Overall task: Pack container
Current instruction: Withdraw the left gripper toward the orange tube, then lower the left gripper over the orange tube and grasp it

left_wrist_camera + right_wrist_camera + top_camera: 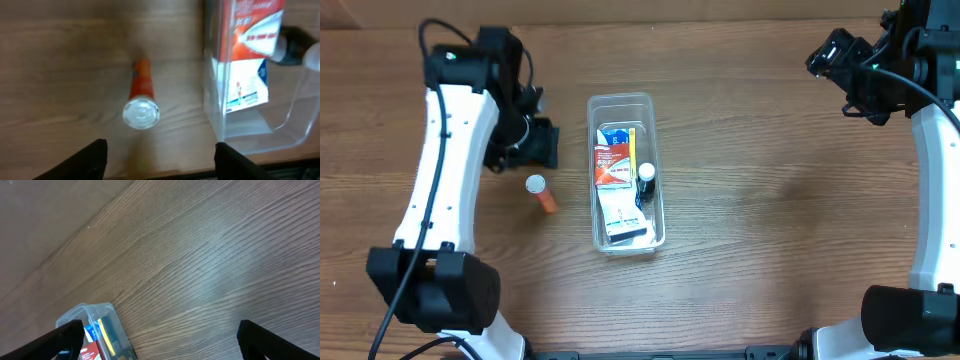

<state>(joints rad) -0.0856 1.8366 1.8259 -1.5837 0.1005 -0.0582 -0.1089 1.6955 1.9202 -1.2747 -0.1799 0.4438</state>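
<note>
The clear plastic container (656, 168) stands at the table's middle, holding a red-and-white packet (612, 165), a blue packet, a white packet and a small dark bottle (646, 177). An orange tube with a white cap (540, 191) lies on the table left of it. My left gripper (542, 145) is open and empty, just up-left of the tube. In the left wrist view the tube (141, 100) lies ahead of the open fingers (160, 161), with the container (218, 131) to the right. My right gripper (835, 62) is open and empty at the far right, high above the table (160, 337).
The container's corner (112, 314) shows at the lower left of the right wrist view. Bare wooden table lies between the container and the right arm. The table's far edge runs along the top of the overhead view.
</note>
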